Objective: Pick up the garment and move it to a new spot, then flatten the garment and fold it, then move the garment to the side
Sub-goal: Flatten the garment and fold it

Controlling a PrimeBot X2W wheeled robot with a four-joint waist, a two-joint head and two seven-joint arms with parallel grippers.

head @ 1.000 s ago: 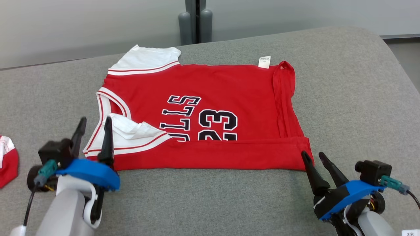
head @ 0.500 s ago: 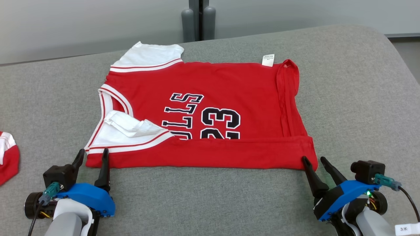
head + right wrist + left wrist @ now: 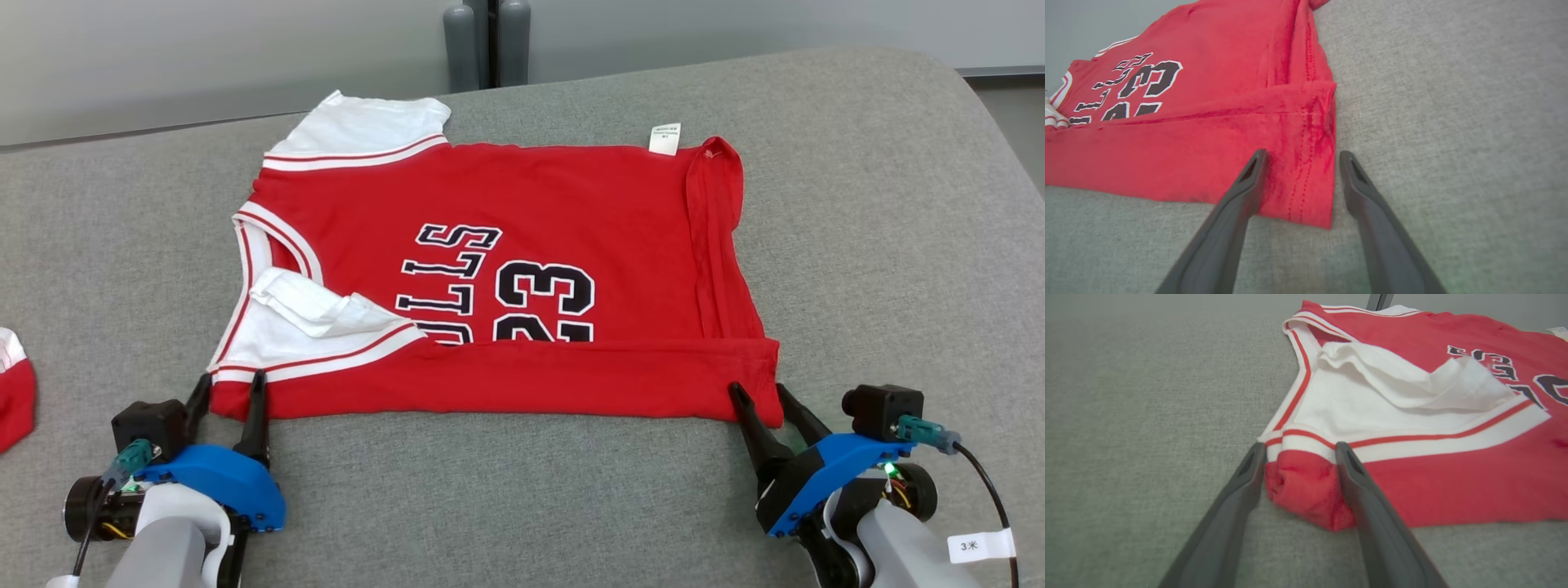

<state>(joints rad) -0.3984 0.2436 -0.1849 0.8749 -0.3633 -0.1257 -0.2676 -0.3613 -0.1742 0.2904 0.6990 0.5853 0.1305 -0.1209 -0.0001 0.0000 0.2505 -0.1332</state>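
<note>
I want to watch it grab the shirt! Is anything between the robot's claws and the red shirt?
Nothing visible. The open left gripper straddles one near corner of the red shirt, the open right gripper the other.

The red jersey (image 3: 522, 204) with white sleeves and a black "23" lay flat on the grey cushion (image 3: 898, 245), neck toward the robot's left, near edge folded over the print.

The garment (image 3: 531, 196) is soft, matt knit cloth, red and white. The grey cover (image 3: 882, 245) under it is a coarse woven fabric — rough and matt. The 2 fingers (image 3: 1229, 228) look like dark plastic, smooth and matt; the blue shell (image 3: 216, 483) is smooth plastic too.
</note>
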